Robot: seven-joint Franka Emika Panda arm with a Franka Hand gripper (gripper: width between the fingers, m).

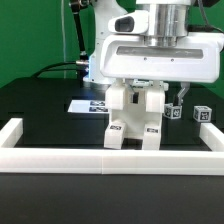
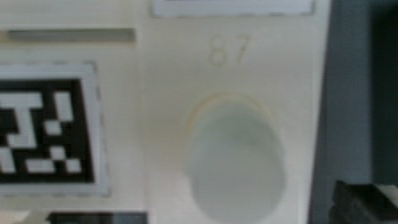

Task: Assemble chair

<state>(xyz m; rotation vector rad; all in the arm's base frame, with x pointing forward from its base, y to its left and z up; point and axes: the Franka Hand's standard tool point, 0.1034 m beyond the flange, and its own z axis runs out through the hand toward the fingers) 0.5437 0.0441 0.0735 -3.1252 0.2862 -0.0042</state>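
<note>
The chair (image 1: 135, 118) stands partly joined on the desk (image 1: 40, 105), loose parts (image 1: 203, 114) remain unattached, and the fingers are open.

arm (image 1: 106, 45): reaches down from above | end effector (image 1: 150, 86): pointing straight down | jaw state: open

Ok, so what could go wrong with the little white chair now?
1. The gripper sits right on top of the chair. Its jaws are open, but if a finger catches, lifting might tug the chair over.
2. The chair stands close to the front rail, and a nudge could knock it against that.
3. Small tagged pieces lie near it on the exterior view's right and could get bumped.
</note>
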